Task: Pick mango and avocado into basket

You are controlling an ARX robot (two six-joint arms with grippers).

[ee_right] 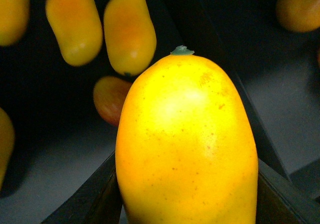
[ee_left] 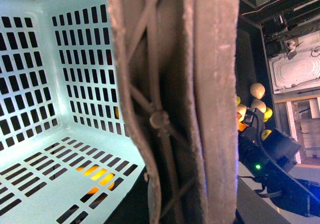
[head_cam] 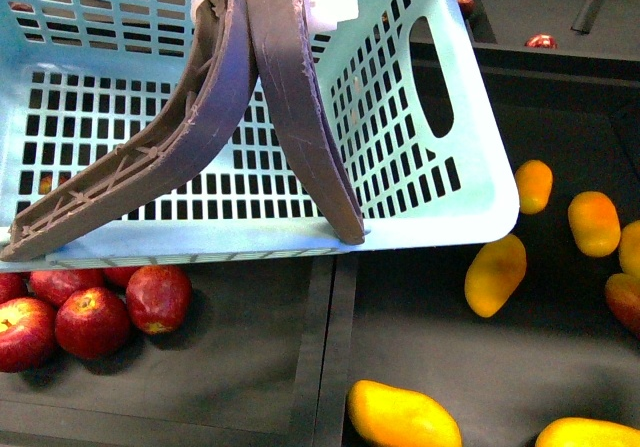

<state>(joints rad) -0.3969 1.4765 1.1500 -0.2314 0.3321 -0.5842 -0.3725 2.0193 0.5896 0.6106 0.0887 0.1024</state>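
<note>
Mango [ee_right: 187, 144], inside right pincer [ee_right: 189, 196], pressed against both jaws

Dark grey bench [head_cam: 240, 367] fills the lower frame in front view. Raised divider [head_cam: 325, 347] runs up lower centre. Second dark ledge [head_cam: 560, 17] upper right. Left wrist view: white moulded panel [ee_left: 295, 68], pale wood-edged furniture [ee_left: 300, 97] beyond.

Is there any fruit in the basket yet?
Empty, as far as shows: the floor of the basket is bare, and the orange patches lie under its slots. The handles hide one part.
</note>
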